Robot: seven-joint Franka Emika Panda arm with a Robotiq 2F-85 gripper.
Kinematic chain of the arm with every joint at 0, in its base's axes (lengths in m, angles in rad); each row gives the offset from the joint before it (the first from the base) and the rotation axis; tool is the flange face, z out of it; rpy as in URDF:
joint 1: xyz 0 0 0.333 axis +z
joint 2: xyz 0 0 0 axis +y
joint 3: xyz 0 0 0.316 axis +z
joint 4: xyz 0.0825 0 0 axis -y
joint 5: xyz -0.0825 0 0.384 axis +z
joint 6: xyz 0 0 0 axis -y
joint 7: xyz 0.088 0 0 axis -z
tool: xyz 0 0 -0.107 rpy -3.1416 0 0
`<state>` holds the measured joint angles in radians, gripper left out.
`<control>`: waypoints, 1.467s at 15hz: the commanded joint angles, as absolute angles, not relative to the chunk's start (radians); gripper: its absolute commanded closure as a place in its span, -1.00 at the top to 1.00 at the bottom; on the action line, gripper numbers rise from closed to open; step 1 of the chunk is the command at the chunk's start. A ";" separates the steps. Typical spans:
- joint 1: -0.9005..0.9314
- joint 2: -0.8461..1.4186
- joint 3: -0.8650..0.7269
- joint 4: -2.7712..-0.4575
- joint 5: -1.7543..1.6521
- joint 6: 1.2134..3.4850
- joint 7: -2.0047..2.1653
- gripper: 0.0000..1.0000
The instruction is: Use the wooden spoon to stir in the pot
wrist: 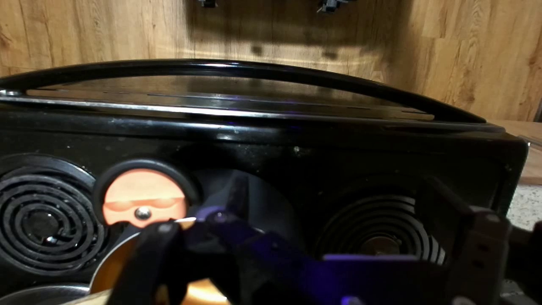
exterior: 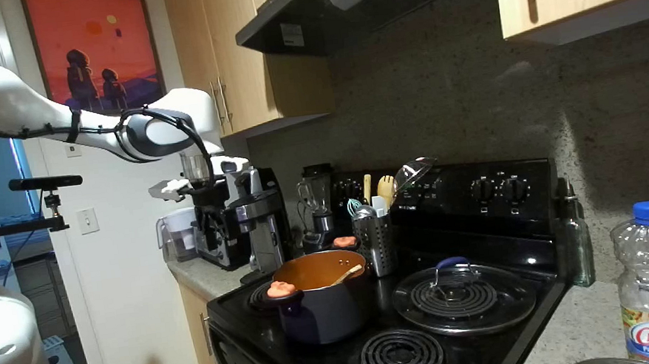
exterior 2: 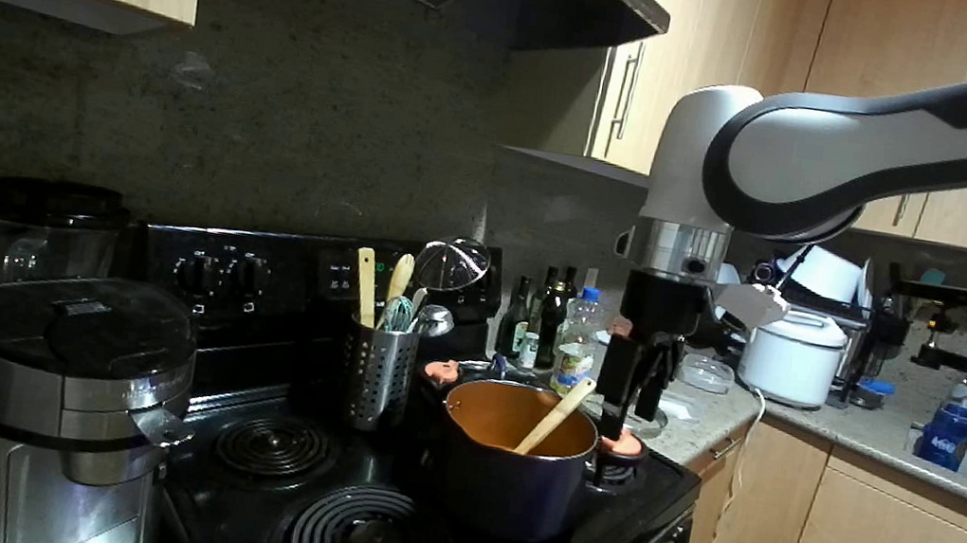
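Wooden spoon (exterior 2: 556,416) tilted in pot (exterior 2: 508,491), gripper (exterior 2: 629,423) spread wide

In an exterior view, the pot is set on a black stove (exterior: 484,350), and the spoon is leaned inside it, its pale upper end brought to the rim; its lower end is hidden. A perforated utensil holder (exterior: 375,243) is placed just behind the pot, and a glass lid (exterior: 463,300) is laid flat on the stove.

In an exterior view, the gripper is pointed downward beside the rim, with a gap shown between its fingers (exterior 2: 618,378). The spoon is raised above the rim, outside those fingers. Whether the pot's orange-capped side handle (exterior 2: 625,443) is touched cannot be told.

In the wrist view, the fingers are set wide apart; the pot, partly covered by one of them, is seen between two coil burners (wrist: 42,224). A pale length of the spoon is cut off at the lower edge.
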<state>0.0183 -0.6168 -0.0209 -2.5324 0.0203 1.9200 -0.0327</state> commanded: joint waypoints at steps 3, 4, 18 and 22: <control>-0.039 -0.563 -0.089 -2.479 0.047 1.925 -0.020 1.00; 0.014 -0.616 -0.018 -2.531 0.022 1.918 -0.035 1.00; -0.018 -0.557 -0.056 -2.485 0.056 1.909 -0.011 1.00; -0.028 -0.538 -0.058 -2.473 0.051 1.916 0.005 1.00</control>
